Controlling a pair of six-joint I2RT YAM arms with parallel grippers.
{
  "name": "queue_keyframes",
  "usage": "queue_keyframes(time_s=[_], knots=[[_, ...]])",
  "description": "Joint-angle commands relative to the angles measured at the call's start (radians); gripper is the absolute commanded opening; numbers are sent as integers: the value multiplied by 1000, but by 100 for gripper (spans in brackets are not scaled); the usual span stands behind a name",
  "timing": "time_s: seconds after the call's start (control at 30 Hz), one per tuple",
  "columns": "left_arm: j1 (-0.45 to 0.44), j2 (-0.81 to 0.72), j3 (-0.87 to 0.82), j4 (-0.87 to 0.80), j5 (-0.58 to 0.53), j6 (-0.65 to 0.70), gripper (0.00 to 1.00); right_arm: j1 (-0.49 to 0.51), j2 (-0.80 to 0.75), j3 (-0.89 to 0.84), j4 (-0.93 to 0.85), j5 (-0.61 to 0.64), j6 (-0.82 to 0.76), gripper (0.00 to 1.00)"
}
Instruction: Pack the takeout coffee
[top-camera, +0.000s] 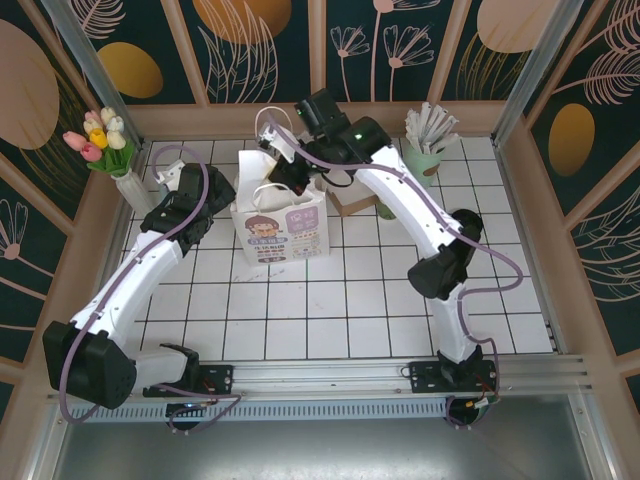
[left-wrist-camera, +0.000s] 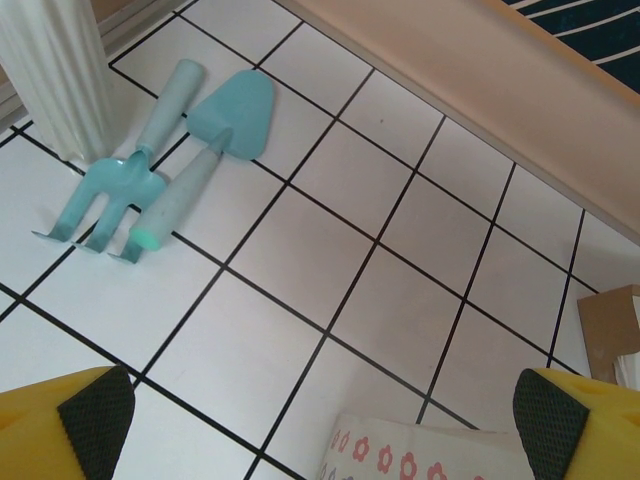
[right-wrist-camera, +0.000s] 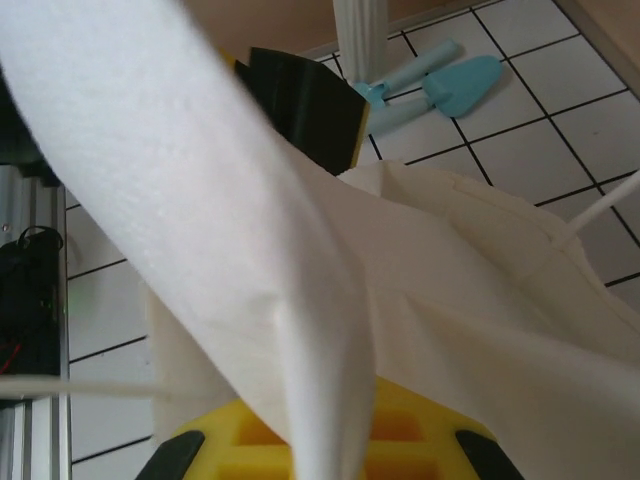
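Note:
A white paper bag (top-camera: 280, 232) with a printed face stands open at the middle back of the table. My right gripper (top-camera: 284, 150) reaches over its top from the right and is shut on the bag's rim; a fold of the white paper (right-wrist-camera: 300, 300) runs down through the jaws of that gripper (right-wrist-camera: 320, 445). My left gripper (top-camera: 192, 186) hangs open just left of the bag, with the bag's flower-printed corner (left-wrist-camera: 400, 455) between its wide-apart fingertips (left-wrist-camera: 95, 405). The takeout coffee is hidden. A dark green sliver (top-camera: 386, 211) shows behind the right arm; I cannot tell what it is.
A white vase of tulips (top-camera: 122, 170) stands at the back left, with a turquoise hand fork (left-wrist-camera: 110, 180) and trowel (left-wrist-camera: 215, 140) lying beside it. A brown box (top-camera: 350, 203) and a mint green holder of white sticks (top-camera: 427, 155) sit at the back right. A wooden wall (left-wrist-camera: 520, 90) bounds the back.

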Motion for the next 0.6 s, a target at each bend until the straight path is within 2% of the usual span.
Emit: queue_keyframes(time_s=[0.0,0.17,0.3,0.43,0.57], knots=[[5,5,-12,28,14,8,98,-1,37,19,63,-7,64,0],[4,0,-16,45,29,17,98,-16,41,14,71,-34,107,0],[4,-3,-18,47,31,19,99,-22,33,-77,90,69,169,0],[5,3,-14,42,33,20,98,-8,59,-89,109,111,286,0],[6,-9,-16,44,34,14,99,3,56,-94,51,139,261,9]])
